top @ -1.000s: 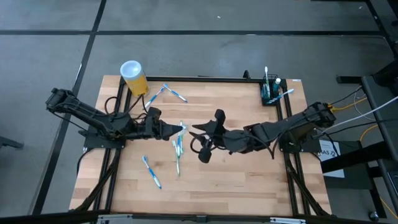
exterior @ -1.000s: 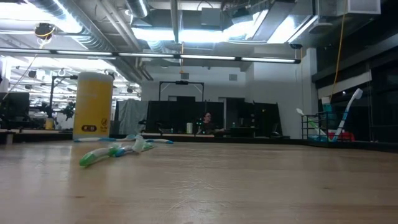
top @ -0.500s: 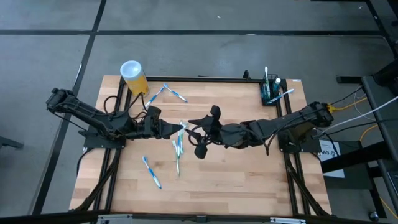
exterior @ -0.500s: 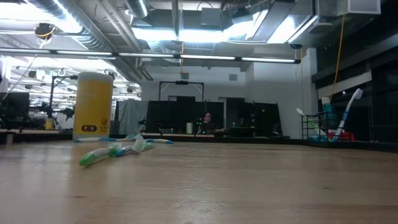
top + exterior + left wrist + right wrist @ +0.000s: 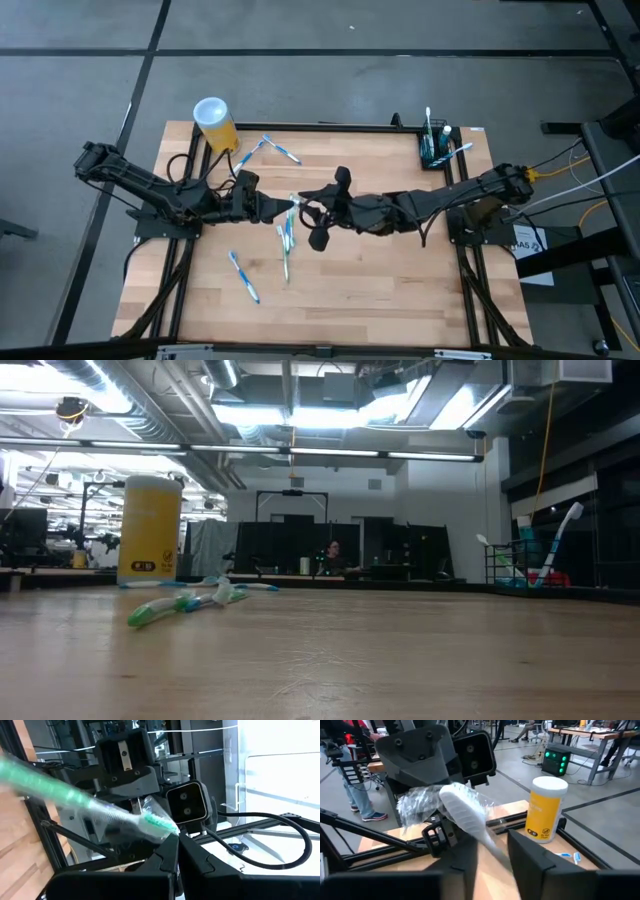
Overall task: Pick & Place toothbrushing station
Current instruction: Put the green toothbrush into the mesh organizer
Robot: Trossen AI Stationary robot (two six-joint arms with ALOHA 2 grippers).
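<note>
High view: your left gripper [image 5: 291, 207] is clamped on a toothbrush [image 5: 294, 203] mid-table, and the right gripper [image 5: 312, 214] meets it there, a handover by the look of it. The station [image 5: 433, 150] sits at the far right corner.

Low view: no arms; the cup [image 5: 148, 530] far left.

Left wrist: the brush crosses the closed fingers.

Right wrist: fingers part-open around the brush's neck, not gripping yet. Next: close right, release left.

The wooden bench [image 5: 380, 290] stands on a grey floor [image 5: 320, 90] crossed by dark seams. Long ceiling lights [image 5: 330, 410] glow among exposed ducts [image 5: 150, 400] overhead. Far back, dark partitions [image 5: 400, 550] line the room, and a person [image 5: 333, 555] sits at a desk [image 5: 600, 735] with equipment.
</note>
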